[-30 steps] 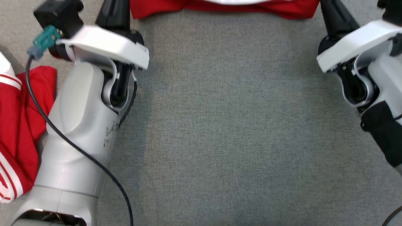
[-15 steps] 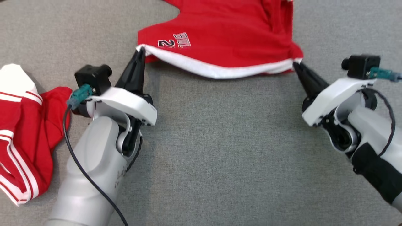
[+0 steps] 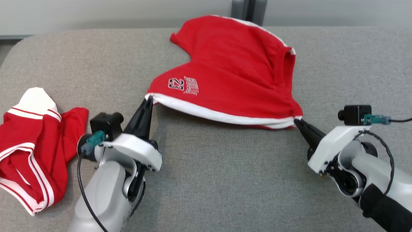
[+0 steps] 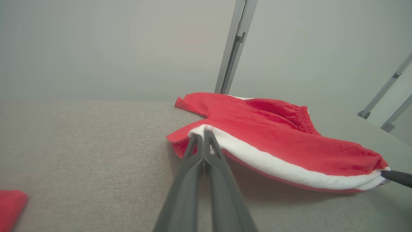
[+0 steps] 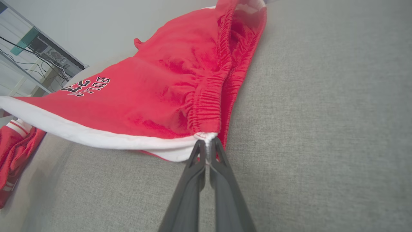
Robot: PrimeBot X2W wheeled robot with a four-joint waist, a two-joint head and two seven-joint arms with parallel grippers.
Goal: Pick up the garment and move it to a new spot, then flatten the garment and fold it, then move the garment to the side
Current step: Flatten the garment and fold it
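- The left wrist view looks low across the grey table [image 4: 80, 154]. It shows the near edge of the red shorts [image 4: 273, 141] held up off the surface with a shadow under it, a lift the head view flattens out. A grey post [image 4: 235, 48] rises behind.
- The head view takes in both arms together. A second red-and-white garment [image 3: 32, 151] lies crumpled at the table's left end, well apart from the shorts.
- The right wrist view shows a gathered elastic seam [image 5: 209, 96] running down to the pinched corner, and a shelf with cables [image 5: 42, 51] beyond the table.
- Against half a second ago the whole head picture has shifted, so the camera has moved. The table's far edge and the wall [image 3: 96, 13] have come into it. Both pinches on the shorts match that frame.
- The left gripper [image 3: 148, 102] is clamped on the left corner of the white hem band [image 3: 219, 114], its fingers pressed together.
- The shorts lie mid-table, spreading away from both grippers toward the far edge. The lettering [image 3: 183, 85] sits nearer the left gripper, and the hem is strung between the two.
- The right gripper [image 3: 297, 123] is closed on the hem's right corner.
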